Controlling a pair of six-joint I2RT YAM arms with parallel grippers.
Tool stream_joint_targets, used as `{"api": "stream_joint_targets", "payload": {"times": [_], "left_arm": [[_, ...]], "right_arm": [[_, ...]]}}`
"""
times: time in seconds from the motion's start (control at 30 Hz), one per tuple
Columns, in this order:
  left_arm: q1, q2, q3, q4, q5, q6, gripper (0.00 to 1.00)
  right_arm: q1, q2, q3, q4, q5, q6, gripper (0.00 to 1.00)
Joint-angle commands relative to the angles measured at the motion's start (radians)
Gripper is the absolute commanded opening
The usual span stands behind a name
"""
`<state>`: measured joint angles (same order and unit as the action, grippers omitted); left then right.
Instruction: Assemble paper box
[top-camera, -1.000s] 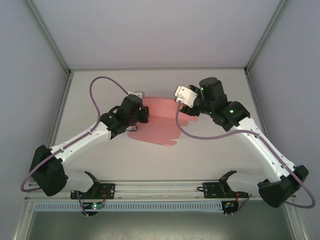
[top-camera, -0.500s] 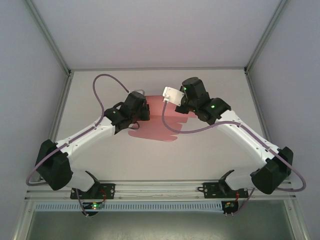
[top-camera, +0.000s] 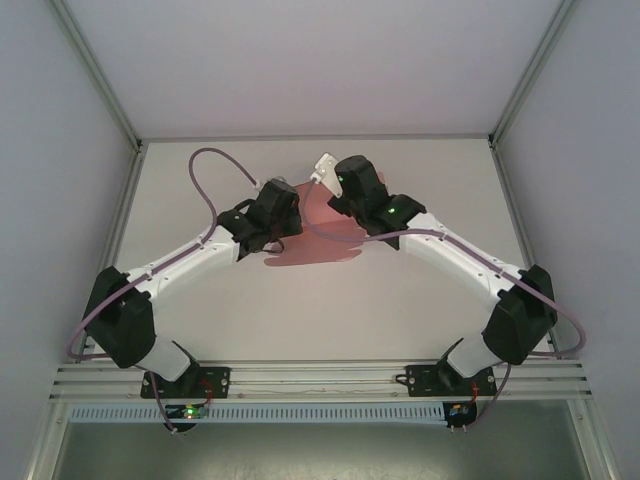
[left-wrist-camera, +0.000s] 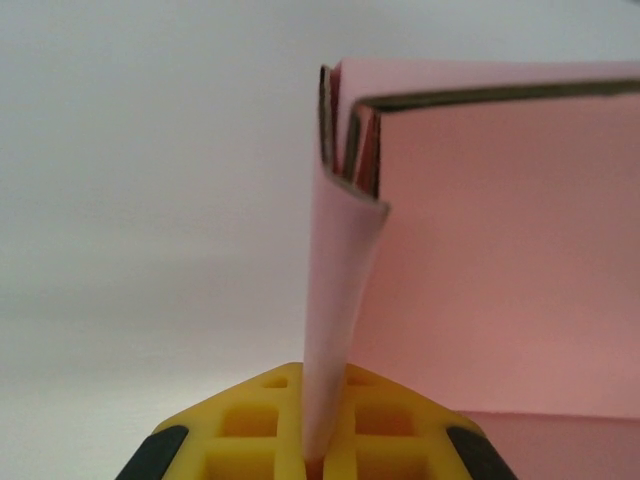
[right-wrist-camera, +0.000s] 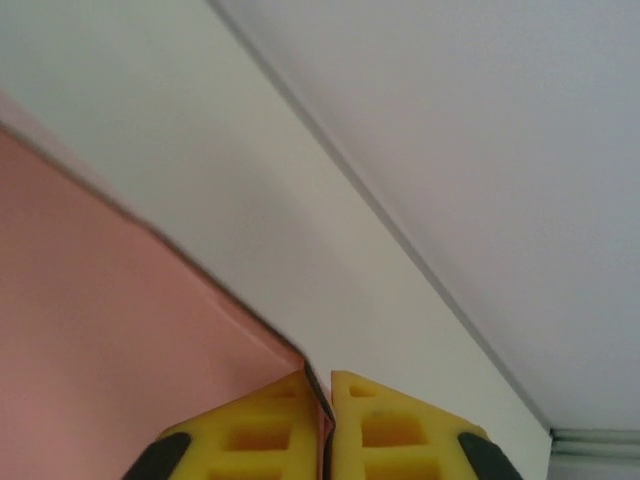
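The paper box (top-camera: 318, 240) is a pink die-cut card sheet lying at the table's middle back, partly folded up. My left gripper (top-camera: 285, 212) is at its left end, shut on a pink flap (left-wrist-camera: 340, 300) that stands up between the yellow fingers. Beyond the flap, folded walls (left-wrist-camera: 500, 250) of the box rise on the right. My right gripper (top-camera: 335, 200) is at the box's far right edge, its yellow fingers (right-wrist-camera: 400, 425) shut on the corner of a pink panel (right-wrist-camera: 110, 330). The two grippers are close together over the card.
The white table (top-camera: 300, 310) spreads out in front of the card. Grey enclosure walls and metal corner posts (top-camera: 515, 100) bound the table at the back and sides. Purple cables (top-camera: 205, 175) loop off both arms.
Both arms have moved inward toward the table's middle. The right gripper has swung left to the box's far edge and closed on a panel corner. The card has shifted slightly right and toward the back and folded further.
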<state>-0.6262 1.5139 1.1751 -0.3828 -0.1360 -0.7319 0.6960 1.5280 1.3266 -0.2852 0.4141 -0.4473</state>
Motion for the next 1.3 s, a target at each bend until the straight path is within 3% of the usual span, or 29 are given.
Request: {"api": "stream_joint_targets", "payload": {"times": [0.0,0.23,0.3,0.33,0.43,0.57,0.67,0.73,1.0,1.27], "left_arm": [[-0.007,0.003,0.044,0.048,-0.025,-0.024,0.0],[-0.005,-0.019,0.023,0.083,-0.067,-0.019,0.0],[-0.005,-0.036,0.009,0.095,-0.077,0.001,0.0],[-0.006,-0.046,0.003,0.1,-0.083,0.014,0.0],[-0.005,-0.079,-0.034,0.13,-0.092,0.054,0.0],[-0.006,-0.115,-0.085,0.151,-0.089,0.101,0.0],[-0.005,-0.135,-0.122,0.178,-0.061,0.132,0.0],[-0.006,-0.146,-0.139,0.183,-0.053,0.142,0.0],[-0.005,-0.181,-0.181,0.224,-0.041,0.138,0.0],[-0.005,-0.182,-0.187,0.279,0.029,0.153,0.0]], "right_arm": [[0.024,0.027,-0.012,0.074,0.02,0.151,0.16],[0.007,-0.083,-0.044,0.017,-0.387,0.357,0.37],[-0.019,-0.153,-0.076,0.018,-0.43,0.39,0.51],[-0.037,-0.189,-0.089,0.013,-0.444,0.402,0.51],[-0.11,-0.305,-0.132,0.007,-0.437,0.442,0.57],[-0.155,-0.417,-0.174,0.014,-0.312,0.386,0.76],[-0.192,-0.427,-0.159,-0.009,-0.216,0.361,0.82],[-0.227,-0.411,-0.14,-0.034,-0.236,0.373,0.88],[-0.249,-0.326,-0.155,-0.084,-0.508,0.341,0.9],[-0.242,-0.261,-0.207,0.034,-0.719,0.385,0.9]]}}
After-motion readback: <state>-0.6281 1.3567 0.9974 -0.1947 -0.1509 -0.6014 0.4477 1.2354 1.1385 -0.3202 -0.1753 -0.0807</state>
